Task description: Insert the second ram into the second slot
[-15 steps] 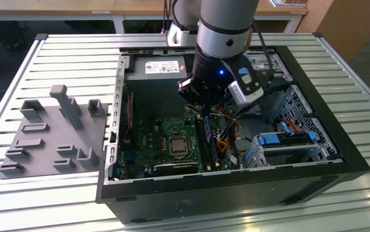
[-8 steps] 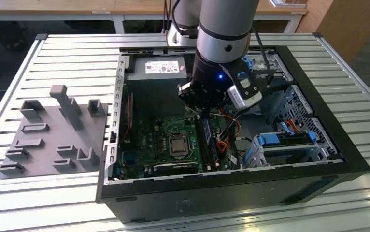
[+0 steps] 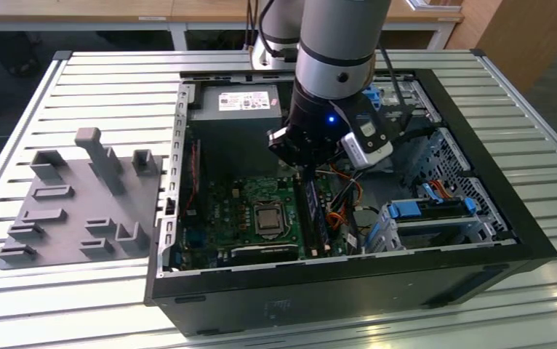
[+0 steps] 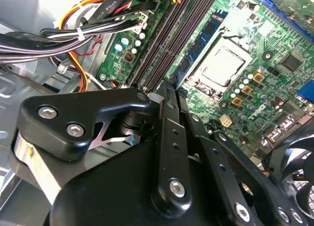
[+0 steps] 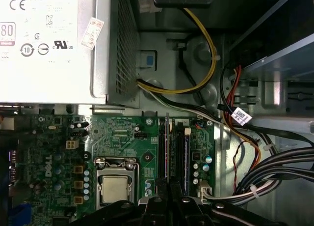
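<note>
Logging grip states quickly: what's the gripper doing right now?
Gripper: closed, tips down at the memory slots; whether it grips anything cannot be told.

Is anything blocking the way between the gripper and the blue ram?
Nothing visible does. The gripper is right at the end of the ram, which lies along the slots; the cables run off to one side.

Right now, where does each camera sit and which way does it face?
Exterior view: off the arm, high above the open case, looking down into it; shows the arm and pincer over the slots.
First wrist view: on the wrist, looking straight down on the motherboard and power supply; the pincer shows.
Second wrist view: on the wrist, looking slantwise along the pincer linkage to the motherboard.
Shared: both wrist views show the CPU and slots.
</note>
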